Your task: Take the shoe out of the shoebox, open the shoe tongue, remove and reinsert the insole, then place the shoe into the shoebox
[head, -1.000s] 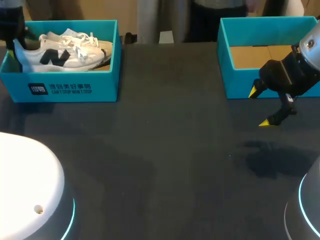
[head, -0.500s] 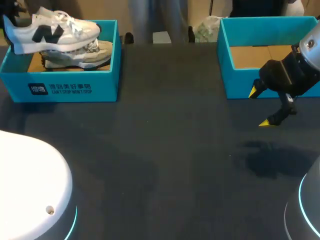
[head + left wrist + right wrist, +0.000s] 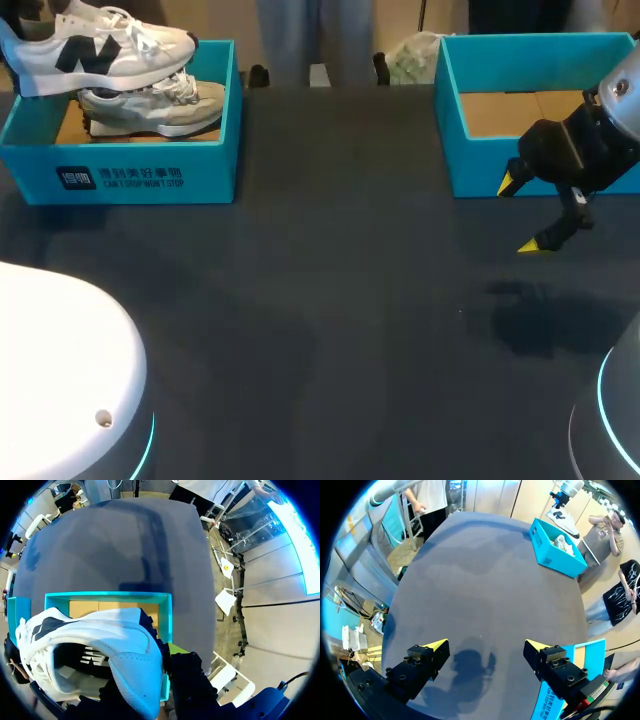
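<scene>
The shoe [image 3: 100, 50], white with a dark letter on its side, hangs in the air just above the left shoebox [image 3: 140, 175] at the far left corner of the bench [image 3: 320, 300], sole down and roughly level, toe pointing toward the middle of the bench. The left tool [image 3: 145, 680] is closed on it at the heel end. In the left wrist view the white heel and collar sit between the dark fingers, one yellow tip [image 3: 173, 648] shows at the shoe's side and the other is hidden behind the shoe. Under the shoe in that view lie the teal rim and the cardboard floor of the open box.

A second shoe [image 3: 150, 105], pale grey-white, lies inside the left shoebox on its cardboard floor, directly below the held one.

The right arm [image 3: 610, 120] comes in from the right edge. Its right tool [image 3: 523, 214] hovers above the bench just in front of the right shoebox [image 3: 470, 160], with its fingers spread wide and nothing between them. The right wrist view shows only bare bench and the tool's shadow between the two yellow tips. The right shoebox is teal and open-topped, and its cardboard floor is showing. It is well apart from the left shoebox, with the dark bench between them.
</scene>
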Motion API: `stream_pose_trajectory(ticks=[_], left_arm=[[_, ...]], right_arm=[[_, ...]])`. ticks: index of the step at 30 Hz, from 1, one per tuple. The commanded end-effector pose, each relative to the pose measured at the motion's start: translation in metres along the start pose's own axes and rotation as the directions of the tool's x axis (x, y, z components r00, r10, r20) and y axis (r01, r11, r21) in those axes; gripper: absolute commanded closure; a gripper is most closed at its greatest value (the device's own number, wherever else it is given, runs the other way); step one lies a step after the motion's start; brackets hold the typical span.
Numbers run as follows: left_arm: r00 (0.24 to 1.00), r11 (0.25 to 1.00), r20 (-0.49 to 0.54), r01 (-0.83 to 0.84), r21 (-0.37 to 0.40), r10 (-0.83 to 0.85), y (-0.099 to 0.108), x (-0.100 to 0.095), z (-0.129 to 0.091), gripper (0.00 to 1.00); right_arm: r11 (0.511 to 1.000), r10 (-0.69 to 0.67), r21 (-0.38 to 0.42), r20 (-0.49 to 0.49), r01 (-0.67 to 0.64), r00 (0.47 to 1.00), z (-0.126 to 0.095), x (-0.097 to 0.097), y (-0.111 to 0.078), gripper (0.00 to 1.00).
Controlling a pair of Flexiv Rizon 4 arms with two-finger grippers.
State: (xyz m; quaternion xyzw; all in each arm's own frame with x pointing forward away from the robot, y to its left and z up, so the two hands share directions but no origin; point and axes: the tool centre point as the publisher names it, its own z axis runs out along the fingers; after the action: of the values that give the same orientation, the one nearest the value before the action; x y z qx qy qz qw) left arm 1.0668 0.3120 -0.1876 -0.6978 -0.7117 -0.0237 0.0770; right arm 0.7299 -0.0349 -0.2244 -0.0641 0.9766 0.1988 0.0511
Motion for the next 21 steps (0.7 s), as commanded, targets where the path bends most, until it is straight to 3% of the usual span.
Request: stream_pose_trajectory(ticks=[1, 11, 21], left_arm=[[1.0, 1.0, -0.001, 0.0, -0.003, 0.0, -0.002, 0.0, -0.002, 1.0], [1.0, 1.0, -0.001, 0.0, -0.003, 0.0, -0.002, 0.0, -0.002, 1.0], [0.999, 0.999, 0.01, 0.038, -0.026, -0.038, -0.051, -0.022, -0.018, 1.0]], right_arm=[[1.0, 0.0, 0.002, 0.001, 0.0, 1.0, 0.001, 0.0, 0.0, 0.0], [1.0, 0.0, 0.002, 0.001, 0.0, 1.0, 0.001, 0.0, 0.0, 0.0], [1.0, 0.0, 0.002, 0.001, 0.0, 1.0, 0.001, 0.0, 0.0, 0.0]])
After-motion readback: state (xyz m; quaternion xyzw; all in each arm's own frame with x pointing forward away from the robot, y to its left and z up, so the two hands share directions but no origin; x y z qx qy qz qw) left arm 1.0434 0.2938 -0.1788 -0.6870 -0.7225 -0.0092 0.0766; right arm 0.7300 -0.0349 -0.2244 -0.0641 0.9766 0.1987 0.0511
